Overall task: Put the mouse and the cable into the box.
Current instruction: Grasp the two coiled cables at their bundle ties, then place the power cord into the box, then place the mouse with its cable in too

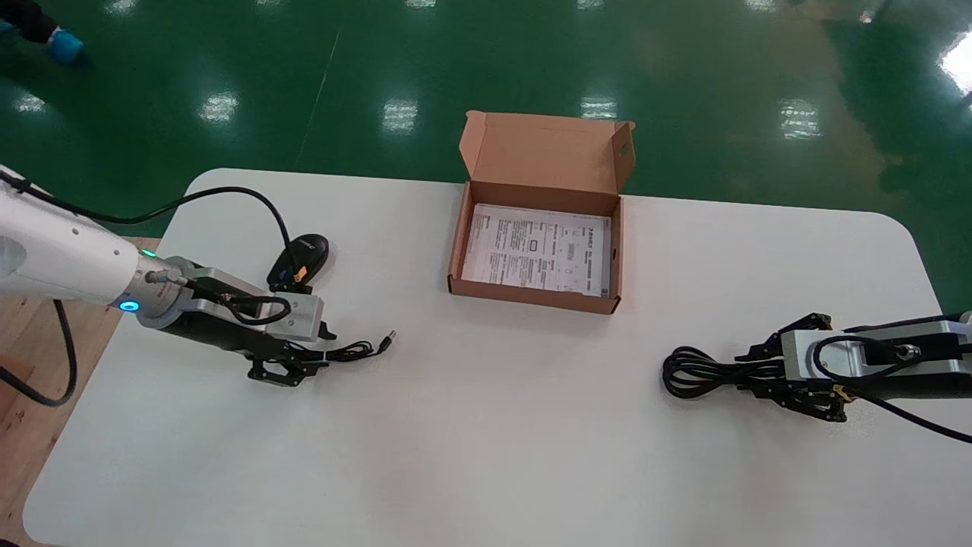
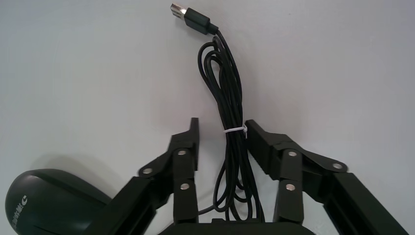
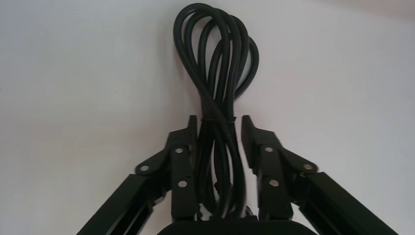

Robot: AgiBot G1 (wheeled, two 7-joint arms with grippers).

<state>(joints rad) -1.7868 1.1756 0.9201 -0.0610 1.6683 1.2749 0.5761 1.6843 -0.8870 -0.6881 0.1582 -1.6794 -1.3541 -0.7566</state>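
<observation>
A black mouse [image 1: 300, 258] [image 2: 44, 200] lies at the table's left. Its thin bundled cable [image 1: 353, 351] [image 2: 230, 98], bound by a white tie, ends in a USB plug [image 1: 387, 339] [image 2: 188, 17]. My left gripper [image 1: 319, 355] [image 2: 221, 128] is low on the table and open, with one finger on each side of that bundle. At the right, a thicker coiled black cable [image 1: 695, 372] [image 3: 218, 54] lies between the fingers of my open right gripper [image 1: 748, 371] [image 3: 219, 125]. The open cardboard box [image 1: 531, 296] sits at the table's back centre.
A printed leaflet [image 1: 539, 247] lies flat in the box, whose lid [image 1: 547, 152] stands up at the back. The white table [image 1: 486, 441] has rounded corners. Green floor lies beyond it, and a wooden surface [image 1: 23, 334] is at the far left.
</observation>
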